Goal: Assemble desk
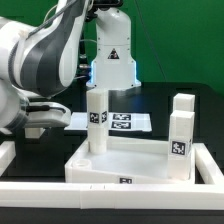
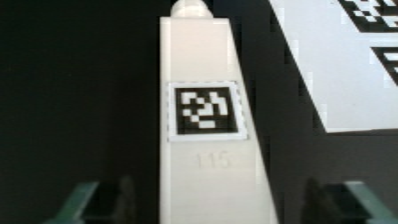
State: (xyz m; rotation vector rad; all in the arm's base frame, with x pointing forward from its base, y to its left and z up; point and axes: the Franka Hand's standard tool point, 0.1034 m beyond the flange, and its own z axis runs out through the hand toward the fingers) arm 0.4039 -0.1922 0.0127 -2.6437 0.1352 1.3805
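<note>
The white tray-like desk top [image 1: 140, 160] lies in the middle of the black table. Three white legs with tags stand upright on it: one [image 1: 95, 120] at its far corner on the exterior view's left, two [image 1: 181, 128] on the right. In the wrist view another long white leg [image 2: 205, 105] with a square tag lies on the black table, its narrow tip pointing away. My gripper [image 2: 214, 196] is open around its near end; both fingertips [image 2: 80, 200] stand apart from it. In the exterior view the gripper [image 1: 45, 122] hangs low at the left, mostly hidden by the arm.
The marker board [image 1: 120, 122] lies behind the desk top and also shows in the wrist view [image 2: 347, 70] beside the leg. White border rails [image 1: 110, 196] run along the table's front and sides. The arm's white base [image 1: 112, 60] stands at the back.
</note>
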